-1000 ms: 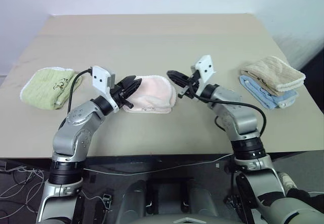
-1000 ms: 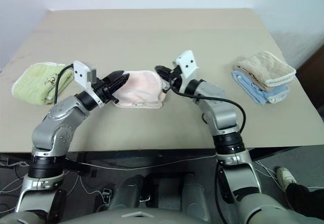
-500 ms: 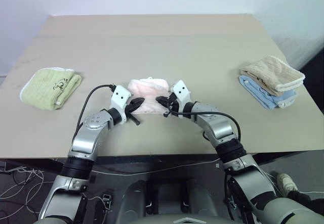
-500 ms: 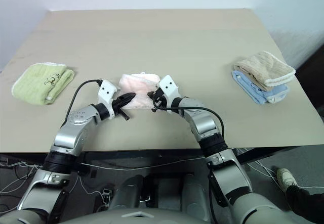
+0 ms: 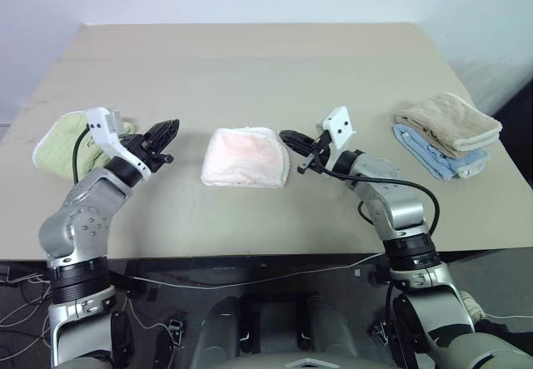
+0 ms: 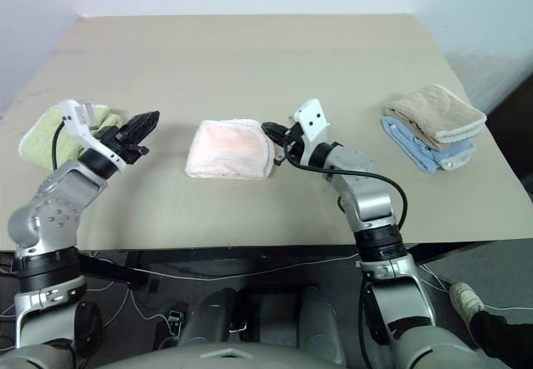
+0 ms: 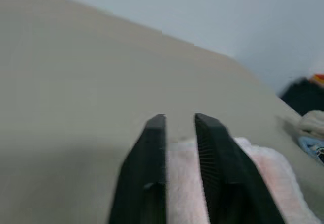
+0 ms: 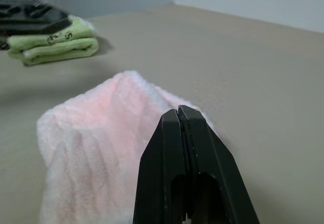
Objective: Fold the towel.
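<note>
The pale pink towel (image 5: 246, 157) lies folded into a compact bundle on the tan table (image 5: 250, 61), near the middle. My left gripper (image 5: 169, 128) hovers a short way off the towel's left side, apart from it. In the left wrist view its fingers (image 7: 152, 148) stand slightly open with nothing between them, and the towel (image 7: 263, 168) lies beyond. My right gripper (image 5: 286, 139) is shut and empty, its tip close to the towel's right edge. The right wrist view has the shut fingertips (image 8: 178, 114) just in front of the pink towel (image 8: 96, 133).
A folded light green towel (image 5: 58, 140) lies at the table's left, partly behind my left wrist. A tan towel (image 5: 450, 119) rests on a light blue one (image 5: 441, 157) at the right. The table's front edge runs just below both arms.
Both grippers have drawn away from the towel, the left going left and opening, the right going right. The towel now lies let go and folded on the table.
</note>
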`<state>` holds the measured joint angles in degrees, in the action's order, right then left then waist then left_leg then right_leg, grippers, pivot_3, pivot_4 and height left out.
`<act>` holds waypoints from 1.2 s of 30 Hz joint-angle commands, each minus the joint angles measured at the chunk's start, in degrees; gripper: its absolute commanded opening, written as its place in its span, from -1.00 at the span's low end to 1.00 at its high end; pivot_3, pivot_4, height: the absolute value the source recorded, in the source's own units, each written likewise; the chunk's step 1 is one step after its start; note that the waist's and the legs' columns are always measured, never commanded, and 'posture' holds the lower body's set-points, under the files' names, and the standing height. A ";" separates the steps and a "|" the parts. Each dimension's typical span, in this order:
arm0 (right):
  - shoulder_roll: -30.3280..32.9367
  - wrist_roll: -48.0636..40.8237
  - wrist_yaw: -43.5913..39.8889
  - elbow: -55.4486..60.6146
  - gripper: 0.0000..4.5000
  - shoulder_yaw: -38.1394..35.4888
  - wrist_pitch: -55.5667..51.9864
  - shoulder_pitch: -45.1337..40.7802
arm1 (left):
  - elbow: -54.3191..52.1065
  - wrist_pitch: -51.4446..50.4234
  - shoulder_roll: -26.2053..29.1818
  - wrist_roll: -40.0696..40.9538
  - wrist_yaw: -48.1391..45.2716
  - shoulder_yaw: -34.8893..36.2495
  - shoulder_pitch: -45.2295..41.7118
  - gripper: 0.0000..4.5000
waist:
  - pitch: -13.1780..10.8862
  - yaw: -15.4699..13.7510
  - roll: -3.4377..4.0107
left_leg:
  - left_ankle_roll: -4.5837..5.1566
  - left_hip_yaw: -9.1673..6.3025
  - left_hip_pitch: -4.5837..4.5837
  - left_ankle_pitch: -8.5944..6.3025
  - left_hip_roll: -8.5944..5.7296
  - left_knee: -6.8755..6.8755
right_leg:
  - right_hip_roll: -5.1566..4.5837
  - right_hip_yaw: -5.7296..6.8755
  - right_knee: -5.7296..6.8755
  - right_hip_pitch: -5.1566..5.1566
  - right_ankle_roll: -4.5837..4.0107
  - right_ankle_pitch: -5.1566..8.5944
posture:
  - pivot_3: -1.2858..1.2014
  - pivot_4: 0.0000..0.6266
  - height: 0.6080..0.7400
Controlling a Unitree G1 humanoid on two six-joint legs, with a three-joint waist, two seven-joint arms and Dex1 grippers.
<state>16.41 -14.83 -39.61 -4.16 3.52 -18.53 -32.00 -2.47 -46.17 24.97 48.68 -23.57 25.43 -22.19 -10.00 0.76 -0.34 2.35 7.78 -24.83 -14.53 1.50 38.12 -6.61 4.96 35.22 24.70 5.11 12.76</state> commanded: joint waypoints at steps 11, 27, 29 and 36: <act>1.01 -0.64 2.15 3.38 -1.00 -1.83 -0.09 0.66 | 7.15 -18.10 -8.81 12.42 12.83 1.48 -2.13 0.98 | 0.00 -0.05 -0.02 | -0.02 -0.01 0.02 0.01 0.00 0.02 | 0.04 0.00 0.00 -0.04 0.00 0.00 | 0.03 -0.52 1.00; 1.55 -0.97 3.93 5.26 -1.00 -2.48 -0.98 1.85 | 4.84 -26.41 -17.39 17.55 21.44 -0.04 -2.76 0.91 | 0.02 -0.33 -0.04 | -0.01 -0.08 0.14 0.01 -0.11 0.02 | -0.06 0.02 -0.01 -0.20 0.00 0.00 | 0.03 -0.52 1.00; 1.47 -0.97 4.04 5.39 -1.00 -2.42 -1.07 1.83 | 4.97 -25.70 -17.87 17.92 22.57 0.46 -2.54 0.72 | 0.02 -0.33 -0.05 | 0.00 -0.08 0.15 0.00 -0.11 0.03 | -0.07 0.02 -0.01 -0.21 0.00 0.00 | 0.03 -0.52 1.00; 1.27 -0.99 4.08 5.32 -1.00 -2.22 -1.14 1.63 | 4.40 -23.86 -19.44 19.27 25.15 1.77 -1.90 -0.38 | 0.02 -0.21 -0.05 | -0.01 -0.08 0.15 0.00 -0.11 0.03 | -0.06 0.02 -0.01 -0.21 0.00 0.00 | 0.03 -0.52 1.00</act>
<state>17.46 -14.87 -35.75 -1.41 2.37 -19.80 -29.75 2.10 -70.29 6.03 66.53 1.23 27.32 -24.63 -9.98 0.55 -0.39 2.35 7.70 -24.68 -14.53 1.39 38.14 -6.67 4.99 35.21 24.48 5.11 12.77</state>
